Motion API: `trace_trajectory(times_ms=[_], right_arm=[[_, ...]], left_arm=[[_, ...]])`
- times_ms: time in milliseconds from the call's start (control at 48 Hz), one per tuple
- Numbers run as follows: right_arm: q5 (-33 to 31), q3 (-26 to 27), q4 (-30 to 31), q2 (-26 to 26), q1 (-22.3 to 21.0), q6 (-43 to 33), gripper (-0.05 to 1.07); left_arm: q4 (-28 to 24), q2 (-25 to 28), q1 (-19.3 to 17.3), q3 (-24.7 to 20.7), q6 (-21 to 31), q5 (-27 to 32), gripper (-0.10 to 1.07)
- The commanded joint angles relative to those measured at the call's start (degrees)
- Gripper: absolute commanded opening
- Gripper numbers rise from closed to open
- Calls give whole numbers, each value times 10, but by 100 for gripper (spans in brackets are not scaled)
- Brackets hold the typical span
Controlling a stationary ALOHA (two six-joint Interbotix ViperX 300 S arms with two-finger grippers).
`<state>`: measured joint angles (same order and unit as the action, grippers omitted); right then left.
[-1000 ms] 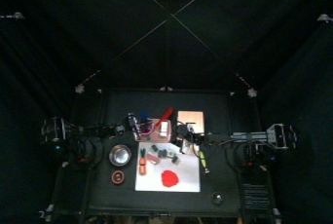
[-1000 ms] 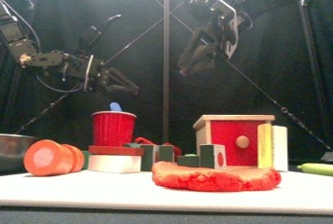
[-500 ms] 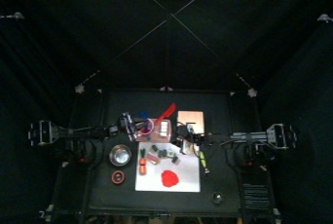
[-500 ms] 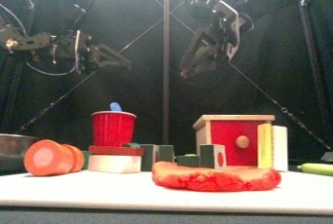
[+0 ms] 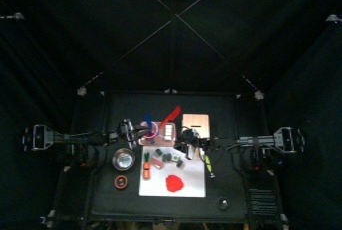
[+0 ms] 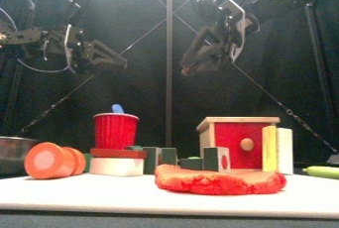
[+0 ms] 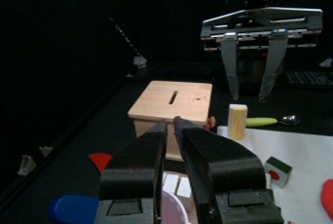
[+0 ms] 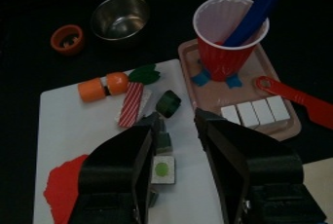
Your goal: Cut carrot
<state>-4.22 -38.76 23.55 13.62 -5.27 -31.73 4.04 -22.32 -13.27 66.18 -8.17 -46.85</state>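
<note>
Right gripper (image 8: 178, 123) hangs above the white board (image 8: 72, 121), jaws parted, holding nothing. I see the carrot (image 8: 100, 87) on that board just ahead of its jaw tips and off to one side, beside a red striped piece. Left gripper (image 7: 178, 133): raised, jaws nearly together, nothing between them.

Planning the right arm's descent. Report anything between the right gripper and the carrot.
Nothing visible stands in the way. The right gripper hangs open, high above the white board. The carrot lies uncovered on that board, with a red striped piece beside it, not over it.
</note>
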Motion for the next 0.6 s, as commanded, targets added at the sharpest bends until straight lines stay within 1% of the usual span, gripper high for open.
trace_trajectory(times_ms=[0, 583], right_arm=[[6, 6, -2, 17, -1, 0, 74], [26, -11, -5, 35, -1, 0, 74]], left_arm=[[3, -2, 4, -6, -1, -1, 59], [4, -2, 11, -5, 0, 2, 59]])
